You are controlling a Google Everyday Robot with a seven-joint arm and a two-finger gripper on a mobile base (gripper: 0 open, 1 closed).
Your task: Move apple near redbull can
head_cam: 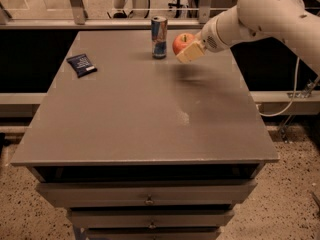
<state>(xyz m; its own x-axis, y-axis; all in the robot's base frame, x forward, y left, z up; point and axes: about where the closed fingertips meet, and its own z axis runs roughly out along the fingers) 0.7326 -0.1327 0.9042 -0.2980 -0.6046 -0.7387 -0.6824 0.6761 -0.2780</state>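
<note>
**Apple (181, 41) held just beside the redbull can (159, 37)**

The apple was in the gripper (186, 49), raised off the grey table (150, 124) near its far edge, at about 1 o'clock from the table's middle. The cream-coloured fingers (190, 53) were clamped on the fruit's lower right side, at about its 4 o'clock, with red skin and a yellowish patch showing above them. The redbull can stood upright at 12 o'clock on the table, and the apple hung at the can's 3 o'clock, close to it but with a narrow gap between them. A soft shadow (187, 76) lay on the tabletop at the apple's 6 o'clock. The white arm (260, 14) stretched in from 2 o'clock, over the table's right far corner. A flat dark blue snack packet (81, 64) lay at 10 o'clock, well apart from can and apple. Drawers (149, 200) sat shut under the front edge.
</note>
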